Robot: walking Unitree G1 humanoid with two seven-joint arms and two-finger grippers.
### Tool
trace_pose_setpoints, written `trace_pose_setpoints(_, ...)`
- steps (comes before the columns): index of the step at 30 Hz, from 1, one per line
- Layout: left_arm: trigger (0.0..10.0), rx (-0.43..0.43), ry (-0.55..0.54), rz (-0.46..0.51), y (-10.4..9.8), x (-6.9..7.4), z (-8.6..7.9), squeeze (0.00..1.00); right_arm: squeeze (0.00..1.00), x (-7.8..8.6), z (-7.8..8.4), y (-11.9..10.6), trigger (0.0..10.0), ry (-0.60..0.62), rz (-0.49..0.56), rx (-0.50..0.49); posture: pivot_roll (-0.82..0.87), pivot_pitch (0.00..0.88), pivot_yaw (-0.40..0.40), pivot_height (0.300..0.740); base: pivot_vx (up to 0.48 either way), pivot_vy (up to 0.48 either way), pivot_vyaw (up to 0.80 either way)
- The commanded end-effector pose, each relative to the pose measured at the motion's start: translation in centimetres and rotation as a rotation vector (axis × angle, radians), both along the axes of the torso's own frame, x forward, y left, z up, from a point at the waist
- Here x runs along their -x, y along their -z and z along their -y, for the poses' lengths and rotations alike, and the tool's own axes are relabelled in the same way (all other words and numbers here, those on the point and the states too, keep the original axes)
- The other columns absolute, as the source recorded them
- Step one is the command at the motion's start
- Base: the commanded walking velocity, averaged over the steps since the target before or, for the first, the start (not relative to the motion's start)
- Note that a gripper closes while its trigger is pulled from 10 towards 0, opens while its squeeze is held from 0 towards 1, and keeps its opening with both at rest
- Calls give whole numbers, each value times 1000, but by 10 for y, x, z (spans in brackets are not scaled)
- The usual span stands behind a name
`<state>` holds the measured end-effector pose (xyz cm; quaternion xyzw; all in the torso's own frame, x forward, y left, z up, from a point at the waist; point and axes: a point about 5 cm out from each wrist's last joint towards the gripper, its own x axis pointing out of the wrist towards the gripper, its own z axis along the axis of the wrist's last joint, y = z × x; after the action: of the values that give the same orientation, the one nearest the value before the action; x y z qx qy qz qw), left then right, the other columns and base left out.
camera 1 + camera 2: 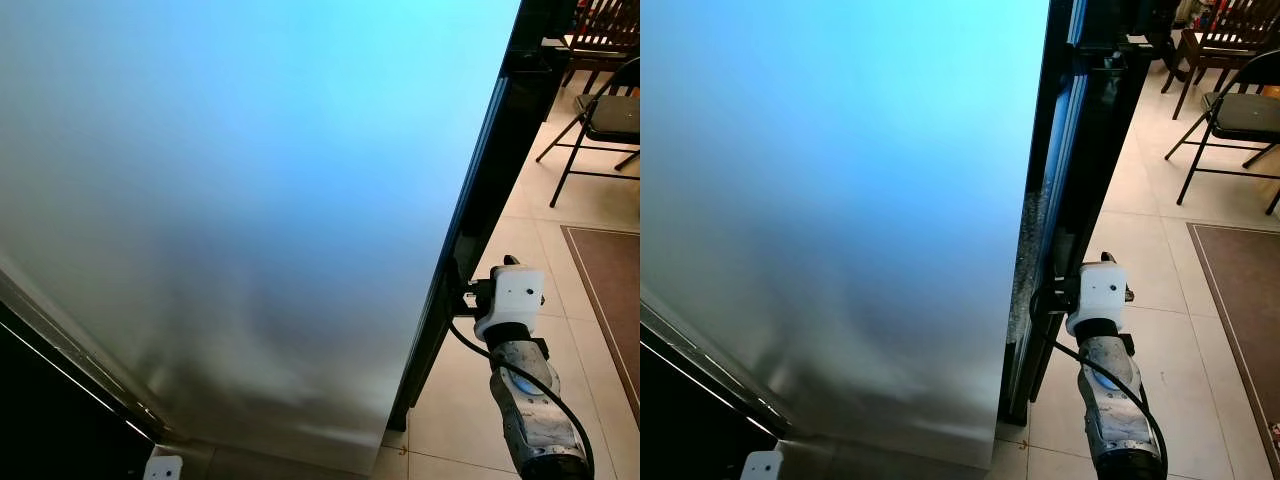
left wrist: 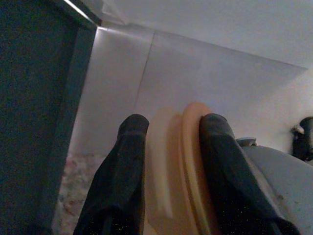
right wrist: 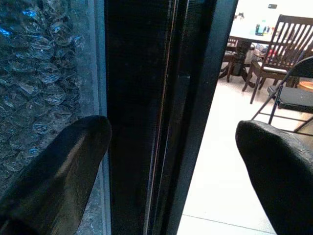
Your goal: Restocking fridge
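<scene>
The fridge's steel door [image 1: 250,200] stands close in front of me, with the black frame of a glass door behind it on the right. My right gripper [image 1: 462,292] is at that frame, low down. In the right wrist view it is open, one finger [image 3: 58,161] on each side of the black door frame [image 3: 146,117]. My left gripper [image 2: 173,132] is low at the left, beside the steel panel, and is shut on a pale orange, flat rounded item [image 2: 171,176]. I cannot tell what the item is.
Textured glass [image 3: 39,73] shows beside the door frame. A black folding chair [image 1: 600,120] and a wooden chair [image 1: 605,30] stand at the far right on the tiled floor [image 1: 520,240]. A brown rug [image 1: 610,290] lies to my right.
</scene>
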<state>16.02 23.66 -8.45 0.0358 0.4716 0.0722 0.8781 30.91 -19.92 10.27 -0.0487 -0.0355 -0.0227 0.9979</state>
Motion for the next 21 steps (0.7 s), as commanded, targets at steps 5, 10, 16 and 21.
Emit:
trace_pose_setpoints(5,10000,29,20,1,3,-5,19,0,0,-4,-1,0,10000,-23,-17,20,-64,0,37,740,0,0,0)
trace_pose_setpoints(10,10000,29,11,4,2,-5,16,0,0,-8,4,-3,10000,-8,-10,14,-58,0,35,740,0,0,0)
trace_pose_setpoints(16,10000,23,2,3,0,-4,8,0,0,-12,3,-4,10000,-23,-11,21,-59,0,36,740,0,0,0)
trace_pose_setpoints(21,10000,20,-8,4,-1,-2,2,0,0,-14,6,-6,10000,-5,1,23,-53,0,33,740,0,0,0)
